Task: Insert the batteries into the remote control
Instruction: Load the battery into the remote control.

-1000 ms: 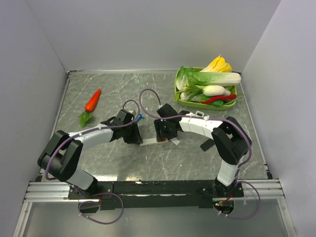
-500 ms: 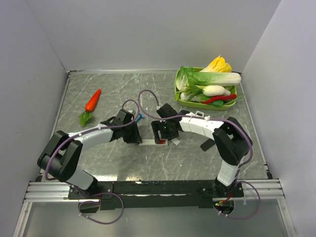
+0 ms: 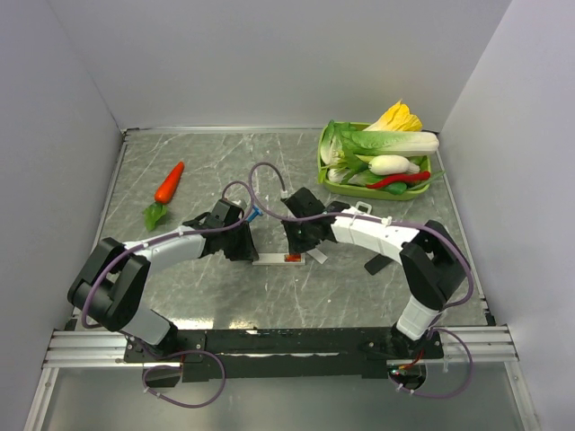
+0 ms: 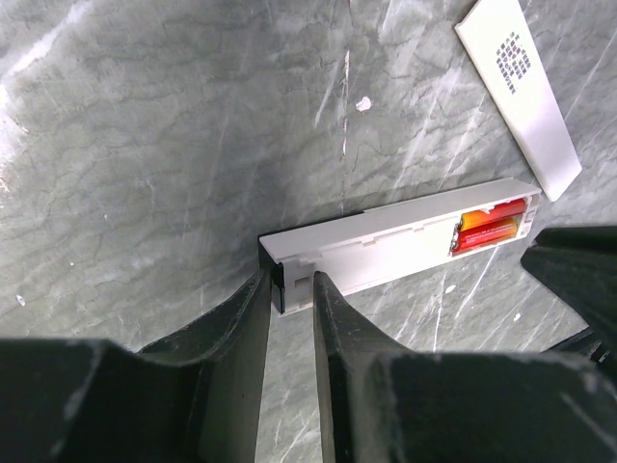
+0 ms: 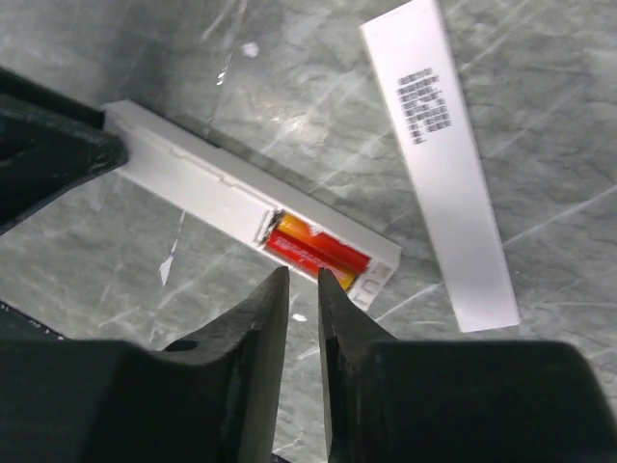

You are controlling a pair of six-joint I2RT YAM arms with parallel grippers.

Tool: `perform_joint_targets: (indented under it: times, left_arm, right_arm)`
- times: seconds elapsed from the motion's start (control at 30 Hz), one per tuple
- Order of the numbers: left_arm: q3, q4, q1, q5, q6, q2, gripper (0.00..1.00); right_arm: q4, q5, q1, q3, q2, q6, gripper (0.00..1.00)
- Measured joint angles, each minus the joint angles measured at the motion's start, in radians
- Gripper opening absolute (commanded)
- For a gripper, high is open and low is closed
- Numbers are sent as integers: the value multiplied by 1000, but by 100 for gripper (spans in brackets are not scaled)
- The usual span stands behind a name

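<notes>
The slim white remote control [image 4: 386,241] lies on the table with its battery bay open. The two red-orange batteries [image 5: 313,251] lie side by side in the bay near its far end, also seen in the left wrist view [image 4: 490,230]. The detached white back cover [image 5: 439,164] lies flat beside the remote. My left gripper [image 4: 291,289] is shut on the remote's plain end. My right gripper [image 5: 300,280] is empty, its jaws nearly together, with its tips just short of the batteries. In the top view the remote [image 3: 274,259] lies between both grippers.
A green tray [image 3: 334,184] of toy vegetables stands at the back right. A toy carrot [image 3: 168,184] lies at the back left. A small blue piece [image 3: 255,214] lies behind the left gripper. A black object [image 3: 377,264] lies under the right arm.
The right arm's elbow has swung to the right and its gripper has shifted slightly over the remote's battery end. The left gripper and the remote have not moved.
</notes>
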Motion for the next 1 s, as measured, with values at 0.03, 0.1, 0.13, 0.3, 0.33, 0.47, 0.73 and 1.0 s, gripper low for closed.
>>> perform_joint_targets:
  times: [0.03, 0.1, 0.13, 0.3, 0.33, 0.47, 0.73, 1.0]
  left_arm:
    - [-2, 1, 0, 0, 0, 0, 29]
    - [-3, 1, 0, 0, 0, -2, 29]
    - [-5, 2, 0, 0, 0, -4, 29]
    - [-8, 3, 0, 0, 0, -6, 29]
    - [-8, 3, 0, 0, 0, -7, 29]
    - [-9, 3, 0, 0, 0, -7, 29]
    - [-9, 2, 0, 2, -1, -7, 29]
    - [-9, -6, -2, -1, 0, -11, 31]
  right_arm:
    - [1, 0, 7, 0, 0, -3, 19]
    - [2, 0, 19, 0, 0, -7, 14]
    - [2, -1, 22, 0, 0, -7, 14]
    - [13, -16, 30, 0, 3, -8, 11]
    - [14, -19, 30, 0, 4, -7, 11]
    - [23, -24, 32, 0, 12, -7, 11]
    - [22, -39, 45, 1, 81, -8, 9]
    - [6, -34, 50, 4, 89, -14, 10]
